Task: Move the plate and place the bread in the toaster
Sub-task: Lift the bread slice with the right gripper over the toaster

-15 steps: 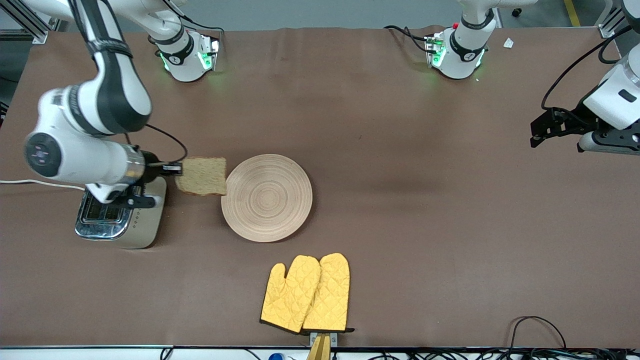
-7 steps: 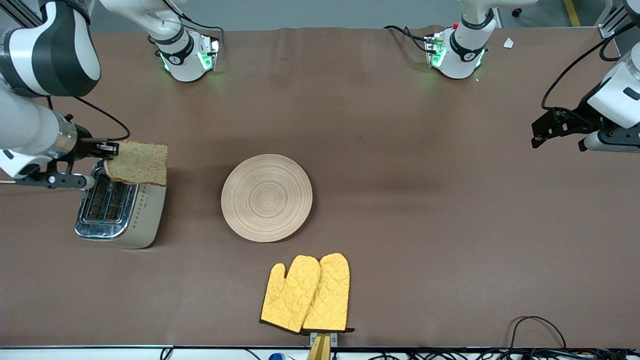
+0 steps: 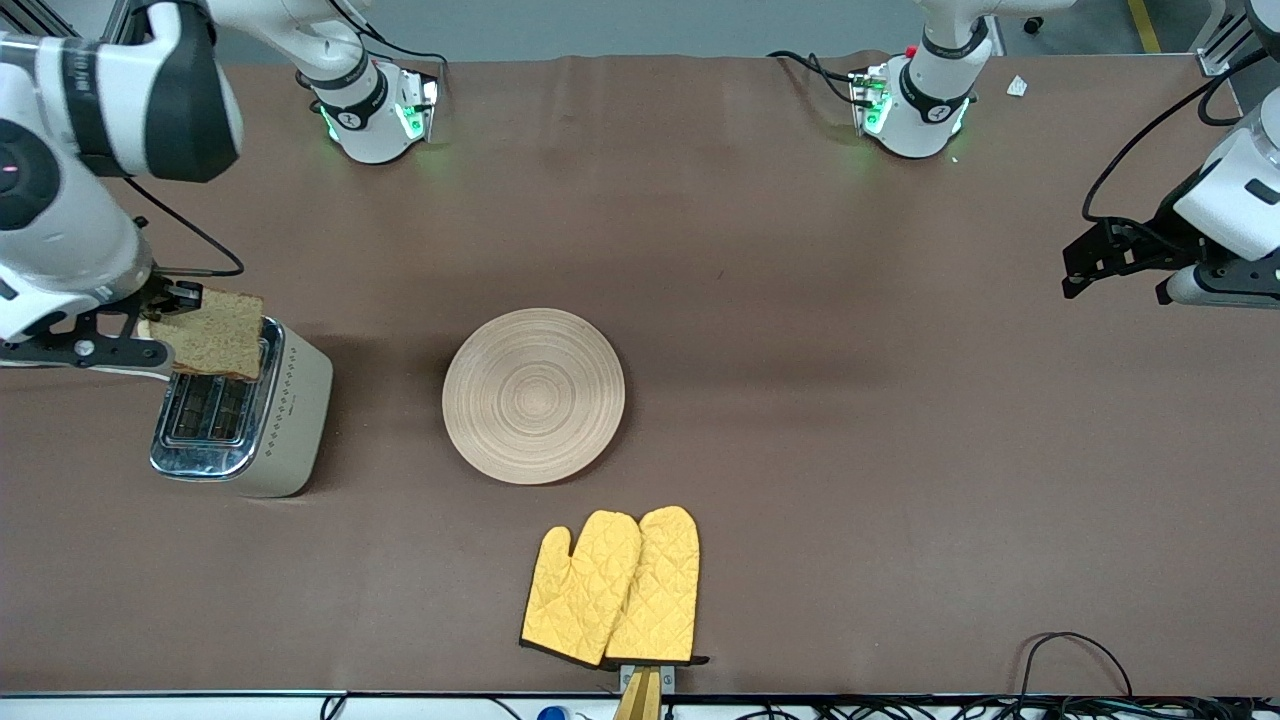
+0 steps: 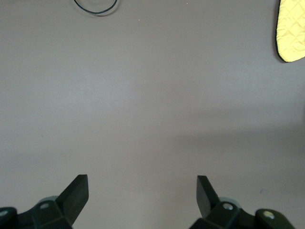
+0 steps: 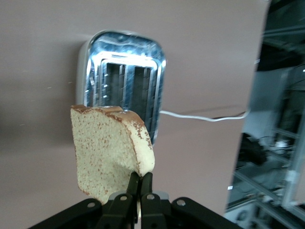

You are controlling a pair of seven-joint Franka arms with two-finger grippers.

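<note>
My right gripper [image 3: 172,303] is shut on one edge of the brown bread slice [image 3: 212,346] and holds it over the toaster [image 3: 285,415], above the end of its chrome top that lies farther from the front camera. In the right wrist view the bread [image 5: 107,148] hangs from the pinched fingers [image 5: 139,183] above the toaster's two open slots [image 5: 125,83]. The pale wooden plate [image 3: 534,395] lies flat at mid-table, bare. My left gripper [image 3: 1085,262] is open and empty, up at the left arm's end of the table.
A pair of yellow oven mitts [image 3: 612,588] lies nearer the front camera than the plate; a corner shows in the left wrist view [image 4: 291,29]. The toaster's white cord [image 5: 205,117] runs off the table's end. Black cables [image 3: 1075,660] lie at the front edge.
My right gripper has carried the bread from beside the plate to over the toaster's top, and the slice now hangs more upright. The left arm has barely moved.
</note>
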